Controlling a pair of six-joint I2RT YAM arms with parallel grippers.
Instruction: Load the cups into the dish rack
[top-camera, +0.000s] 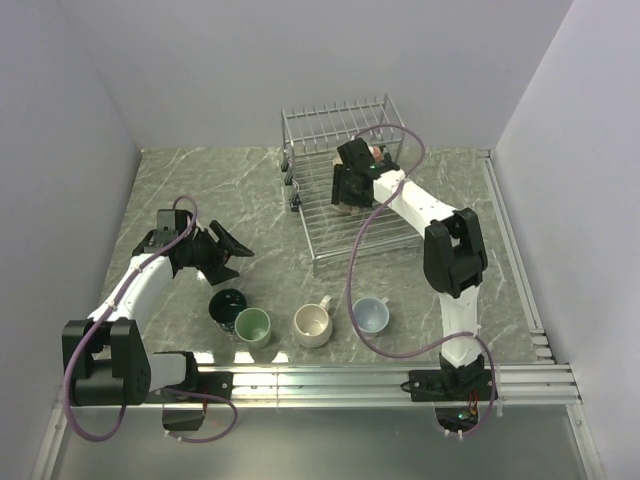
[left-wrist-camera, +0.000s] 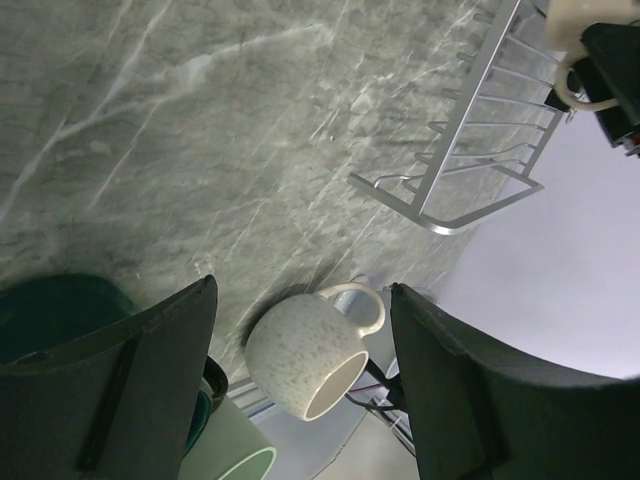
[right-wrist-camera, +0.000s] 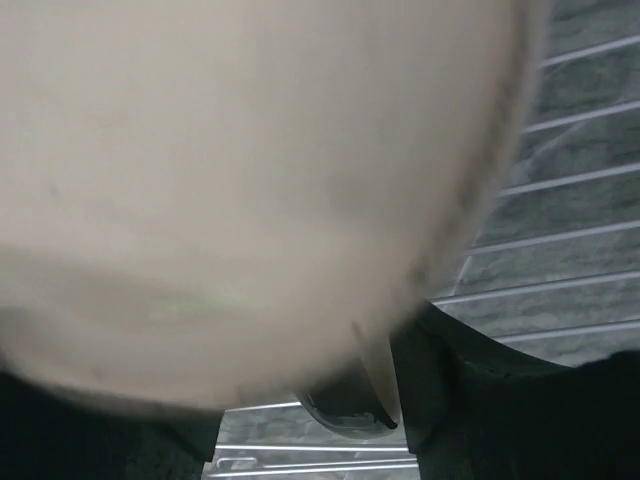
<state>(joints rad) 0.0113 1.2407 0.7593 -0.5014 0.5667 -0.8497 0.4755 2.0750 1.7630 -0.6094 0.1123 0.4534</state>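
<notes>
Currently, right fingers (right-wrist-camera: 470, 410) clamped on cream mug (right-wrist-camera: 250, 180) over dish rack (top-camera: 335, 105), left fingers (left-wrist-camera: 150, 380) spread apart above surface (top-camera: 200, 190), near dark teal mug (top-camera: 227, 305).

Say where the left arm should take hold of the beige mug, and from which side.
Probably the rim wall of the beige mug, from above: it stands upright, mouth open upward. Put one of the fingers inside, one outside, on the near side, away from its handle and the light green mug.
</notes>
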